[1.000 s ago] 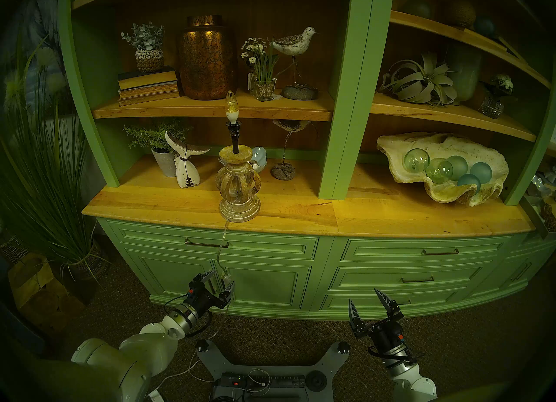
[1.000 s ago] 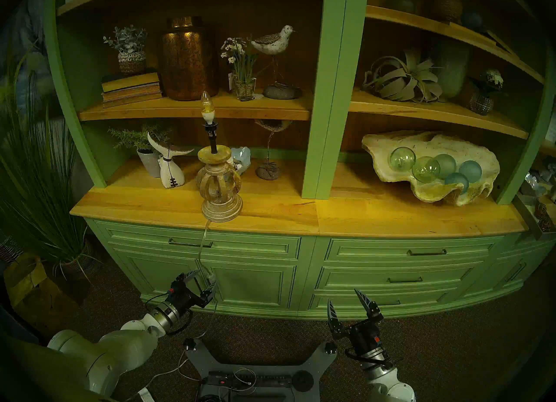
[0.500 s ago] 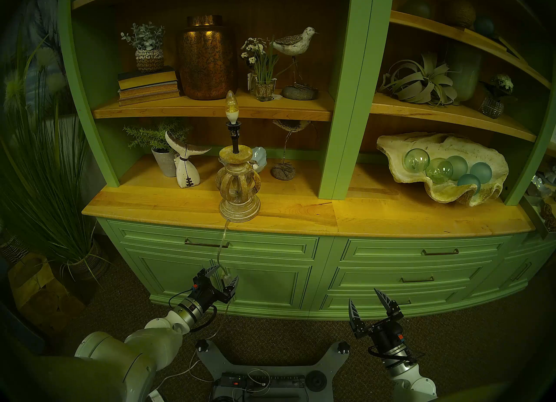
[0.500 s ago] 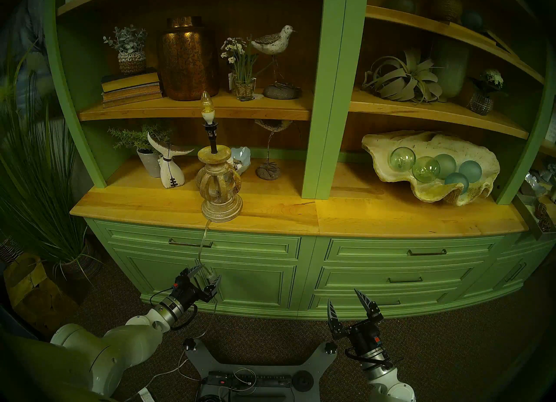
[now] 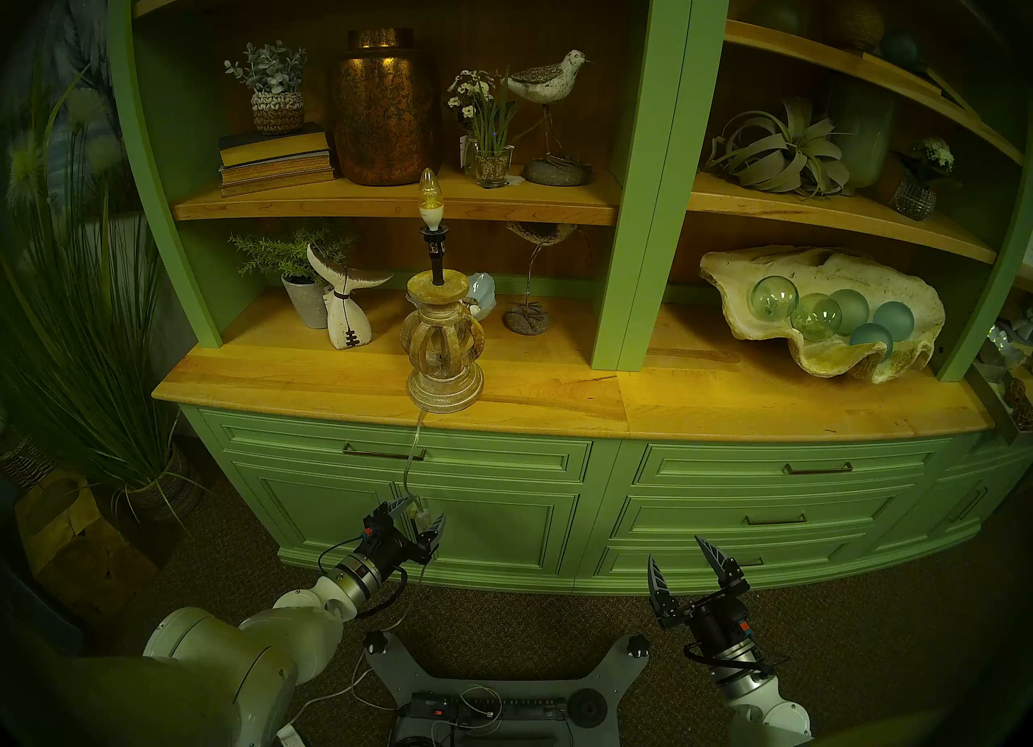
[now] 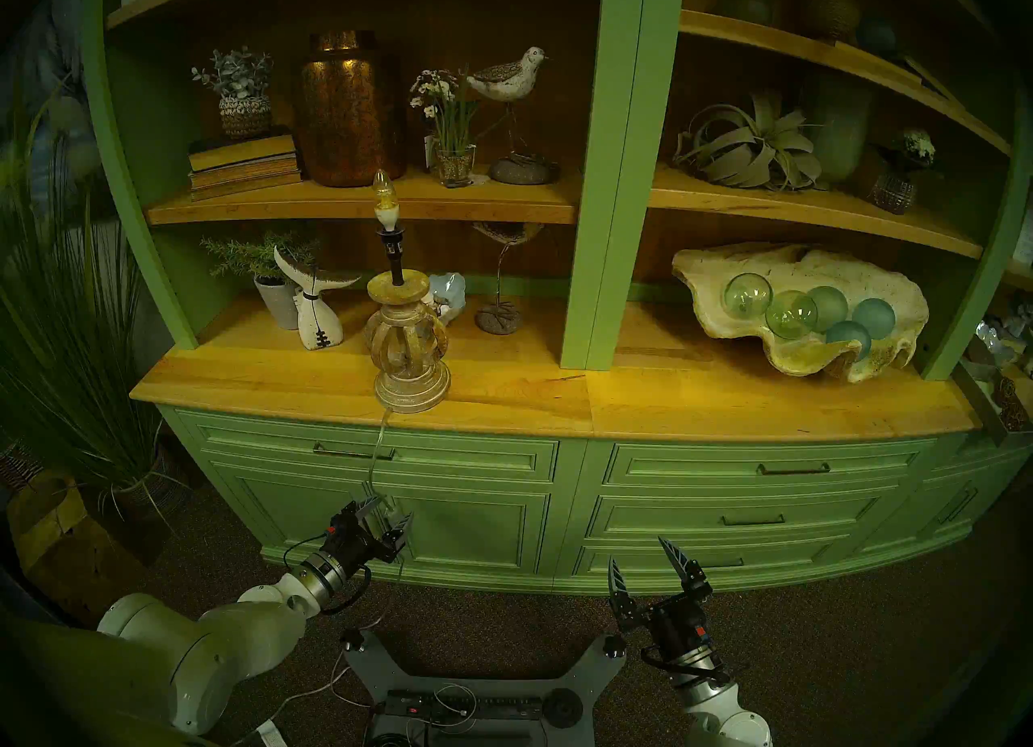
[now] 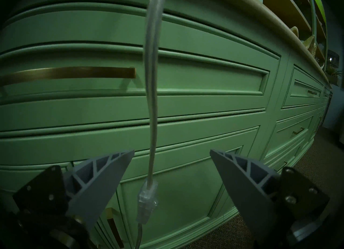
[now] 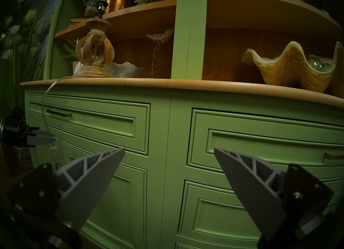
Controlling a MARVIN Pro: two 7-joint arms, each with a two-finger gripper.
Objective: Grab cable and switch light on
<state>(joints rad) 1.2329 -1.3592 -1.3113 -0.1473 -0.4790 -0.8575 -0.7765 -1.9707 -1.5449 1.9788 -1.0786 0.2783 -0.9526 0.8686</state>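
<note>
Lamp cord hangs from the table lamp down the green cabinet front; its inline switch lies untouched between the spread fingers of the left gripper. Right gripper open, empty, well apart.

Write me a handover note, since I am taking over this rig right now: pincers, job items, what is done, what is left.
Left pincer: open, a finger on each side of the clear cable, just above its inline switch; no grip yet.
Right pincer: open, empty, idle in front of the drawers.
Lamp: upright on the wooden counter, bulb unlit. The cable hangs from its base down the cabinet front.
Done: left pincer lined up on the cable.
Left: close on the cable, press the switch, check that the bulb lights.
</note>
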